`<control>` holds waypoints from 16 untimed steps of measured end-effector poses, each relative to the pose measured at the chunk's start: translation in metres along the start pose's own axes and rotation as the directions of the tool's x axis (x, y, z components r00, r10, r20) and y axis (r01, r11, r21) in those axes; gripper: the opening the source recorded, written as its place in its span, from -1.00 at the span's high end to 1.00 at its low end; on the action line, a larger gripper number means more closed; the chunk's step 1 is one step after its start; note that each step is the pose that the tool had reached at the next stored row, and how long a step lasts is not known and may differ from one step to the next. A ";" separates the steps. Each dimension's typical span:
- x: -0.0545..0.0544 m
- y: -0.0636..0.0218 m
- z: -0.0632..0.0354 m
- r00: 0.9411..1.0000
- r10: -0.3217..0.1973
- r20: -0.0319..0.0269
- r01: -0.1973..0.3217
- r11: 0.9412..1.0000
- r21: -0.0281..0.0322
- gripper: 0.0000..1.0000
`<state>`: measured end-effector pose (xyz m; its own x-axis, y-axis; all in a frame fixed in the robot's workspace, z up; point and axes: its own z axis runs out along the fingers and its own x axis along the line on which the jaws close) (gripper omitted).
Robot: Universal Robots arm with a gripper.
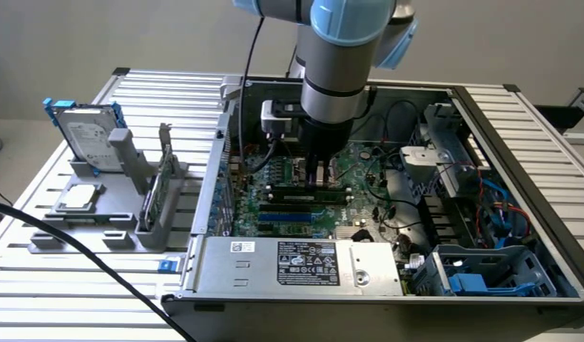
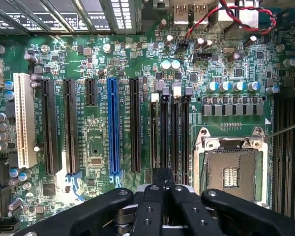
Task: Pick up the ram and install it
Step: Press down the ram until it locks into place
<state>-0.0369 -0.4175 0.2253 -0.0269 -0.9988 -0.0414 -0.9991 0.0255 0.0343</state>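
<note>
One arm: reaching down into the open case (image 1: 520,214), over the motherboard (image 2: 88,98).
Gripper (image 1: 317,179): fingers (image 2: 155,206) pressing together — sitting on the ram.
Ram (image 1: 311,191): lying seated in a black slot (image 2: 164,132) mid-board, just beside the blue slot (image 2: 113,128).
Drive (image 1: 87,139): standing in the rack (image 1: 92,214) at the bench's (image 1: 63,285) edge — well apart.
</note>
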 end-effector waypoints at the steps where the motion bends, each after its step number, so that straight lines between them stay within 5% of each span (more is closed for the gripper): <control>1: 0.000 0.0000 -0.0021 1.000 0.000 0.002 0.000 1.000 0.000 0.79; 8: -0.001 0.0011 -0.0282 1.000 0.000 0.000 0.000 1.000 -0.005 0.79; 16: -0.001 0.0011 -0.0296 1.000 0.000 0.000 0.000 1.000 -0.005 0.79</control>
<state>-0.0370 -0.4175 0.2550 -0.0273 -0.9988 -0.0416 -0.9989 0.0256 0.0398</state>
